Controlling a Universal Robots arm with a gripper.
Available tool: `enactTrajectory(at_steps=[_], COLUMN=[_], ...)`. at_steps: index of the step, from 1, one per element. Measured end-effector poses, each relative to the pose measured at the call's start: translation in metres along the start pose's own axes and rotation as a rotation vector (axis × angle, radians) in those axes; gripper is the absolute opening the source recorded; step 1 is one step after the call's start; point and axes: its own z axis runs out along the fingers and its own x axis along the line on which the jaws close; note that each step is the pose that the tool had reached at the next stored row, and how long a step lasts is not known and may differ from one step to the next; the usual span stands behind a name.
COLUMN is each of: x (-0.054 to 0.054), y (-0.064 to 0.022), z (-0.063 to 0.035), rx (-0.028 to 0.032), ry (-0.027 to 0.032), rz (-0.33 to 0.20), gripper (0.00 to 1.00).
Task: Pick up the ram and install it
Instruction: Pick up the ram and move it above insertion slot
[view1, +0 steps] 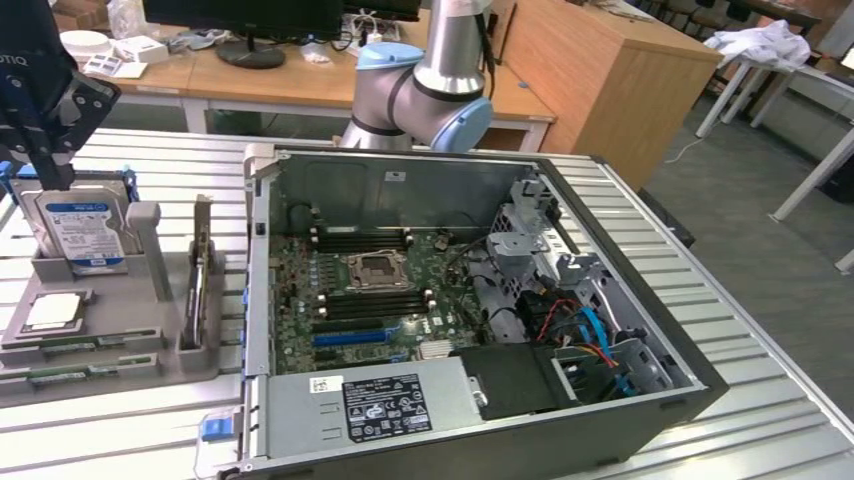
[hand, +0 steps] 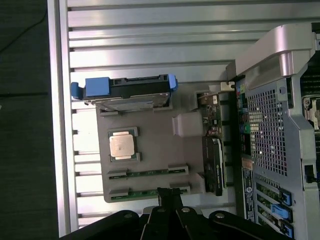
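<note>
Ram in tray slot; processor chip, hard drive alongside

I see the tray on the slatted table, at the exterior view's left, just beside the open PC case. On the tray: hard drive upright at the back, processor flat in front of it, then first ram stick and second ram stick side by side along the front edge. Card stands on edge on the tray's case side. In the case: motherboard on the floor, power supply at the near end. Arm base behind the case.
</note>
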Motion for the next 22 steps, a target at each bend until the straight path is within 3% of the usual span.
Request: enactTrajectory(at_steps=[4,22], x=[0.0000,0.0000], y=[0.0000,0.0000], z=[0.0000,0.0007], rx=[-0.0001,-0.0076], ry=[0.0004,0.0150], rz=[-0.006,-0.330], gripper=[0.10,0.10])
